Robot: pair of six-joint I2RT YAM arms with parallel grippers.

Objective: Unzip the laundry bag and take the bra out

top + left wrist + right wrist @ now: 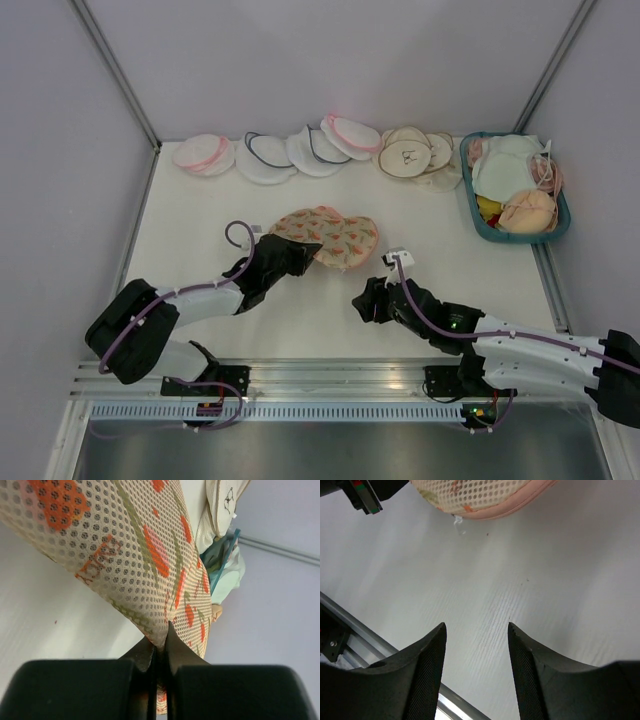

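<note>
The laundry bag (332,238) is a cream two-lobed pouch with orange and green prints, held up above mid-table. My left gripper (300,252) is shut on its near-left edge; in the left wrist view the mesh fabric (135,555) is pinched between the jaws of the left gripper (162,640) and rises above them. My right gripper (366,300) is open and empty over bare table, a short way in front of the bag's right lobe. In the right wrist view the bag's pink-trimmed edge (485,500) shows at the top, beyond the right gripper (476,630). The black bra is hidden.
White and beige round pouches (300,152) line the far edge. A teal basket (512,190) with peach and white bras stands at the far right. A metal rail (320,375) runs along the near edge.
</note>
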